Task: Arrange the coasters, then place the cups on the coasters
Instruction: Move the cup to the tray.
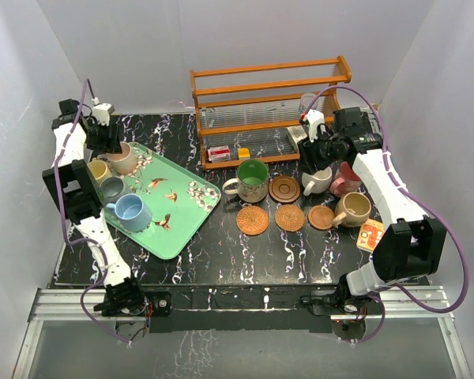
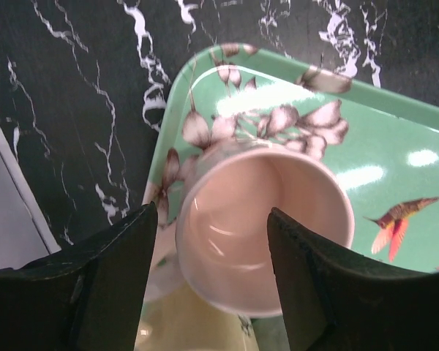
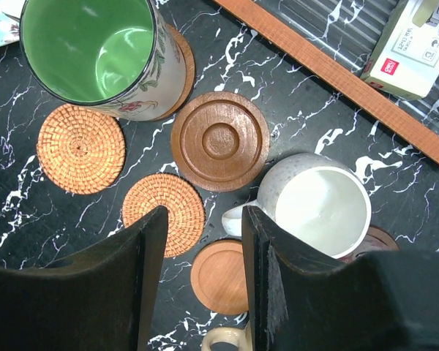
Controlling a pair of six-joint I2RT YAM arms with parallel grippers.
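At the far corner of the tray (image 2: pixel 395 139), the left gripper (image 2: pixel 212 216) stands with its jaws about half open over the pink mug (image 2: pixel 234 241). We see the mug's wall in the gap, with one finger outside it and the other across its mouth. We cannot tell whether either finger touches it. The mug is empty and sits on the tray floor, close to the corner rim.

The tray also holds the yellow mug (image 1: pixel 99 170), the grey-teal mug (image 1: pixel 111 188) and the light blue mug (image 1: pixel 133 212). All three are upright along the tray's left rim.

Well right of the tray, the right gripper (image 3: pixel 205 212) hangs with its jaws partly open and nothing between them. The handle of the cream mug (image 3: pixel 322 205) ends just at one fingertip, and we cannot judge contact. Below the gap lie a smooth coaster (image 3: pixel 219 278) and a woven coaster (image 3: pixel 163 213).

Just right of the tray, the green mug (image 3: pixel 95 44) stands empty on a brown coaster (image 3: pixel 186 69). The dark wood coaster (image 3: pixel 220 140) lies between it and the cream mug, and a second woven coaster (image 3: pixel 80 148) lies on its near side. Farthest from the tray are the reddish mug (image 1: pixel 346 180) and the tan mug (image 1: pixel 353 208).

The tray's far corner lies near the left edge of the table (image 1: pixel 221 253), with a strip of marble between them. Marble also shows between the tray's near rim and the table's near edge. The wooden rack (image 1: pixel 268 83) stands beyond the tray's right corner.
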